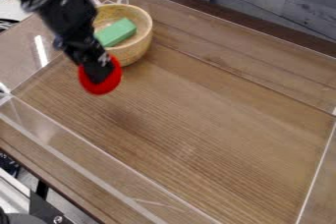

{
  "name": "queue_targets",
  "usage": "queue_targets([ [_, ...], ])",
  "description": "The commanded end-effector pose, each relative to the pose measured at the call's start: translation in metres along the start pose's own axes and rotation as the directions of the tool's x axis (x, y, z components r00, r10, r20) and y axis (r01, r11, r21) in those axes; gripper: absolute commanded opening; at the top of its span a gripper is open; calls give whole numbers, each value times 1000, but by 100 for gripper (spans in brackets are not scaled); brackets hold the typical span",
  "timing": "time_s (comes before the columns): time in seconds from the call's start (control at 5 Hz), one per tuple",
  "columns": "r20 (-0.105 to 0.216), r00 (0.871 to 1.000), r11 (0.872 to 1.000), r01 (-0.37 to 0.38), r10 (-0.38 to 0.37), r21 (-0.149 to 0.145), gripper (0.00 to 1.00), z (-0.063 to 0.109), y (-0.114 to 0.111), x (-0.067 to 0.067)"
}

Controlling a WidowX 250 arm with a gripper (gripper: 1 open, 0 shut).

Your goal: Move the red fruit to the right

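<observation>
The red fruit is bright red, and the tool and the arm are black with white patches. Pale yellow-tan colours the bowl, while the block in it is a plain mid green. The tabletop is warm brown with faint wood-like streaks, marked by whitish lines along its edges, and the wall strip behind it is a darker, reddish brown.
</observation>
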State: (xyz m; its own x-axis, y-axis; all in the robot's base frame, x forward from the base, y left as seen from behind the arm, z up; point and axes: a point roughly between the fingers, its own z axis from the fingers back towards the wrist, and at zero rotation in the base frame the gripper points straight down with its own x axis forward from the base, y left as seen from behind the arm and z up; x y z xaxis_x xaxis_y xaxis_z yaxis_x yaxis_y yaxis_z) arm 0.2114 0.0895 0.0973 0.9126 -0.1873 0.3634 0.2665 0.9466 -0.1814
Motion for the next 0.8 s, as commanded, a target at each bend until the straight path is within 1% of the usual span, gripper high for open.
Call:
queue_targets([
  [0.0,-11,998,998,60,-60,-12,0,-19,8,-8],
  [0.2,-35,999,999,42,-42,-15,0,-29,8,-13],
  [0.4,-47,999,1000,13,-13,-18,100,-33,8,-12],
  [0.6,-67,997,999,24,-27,-35,100,-40,18,-16],
])
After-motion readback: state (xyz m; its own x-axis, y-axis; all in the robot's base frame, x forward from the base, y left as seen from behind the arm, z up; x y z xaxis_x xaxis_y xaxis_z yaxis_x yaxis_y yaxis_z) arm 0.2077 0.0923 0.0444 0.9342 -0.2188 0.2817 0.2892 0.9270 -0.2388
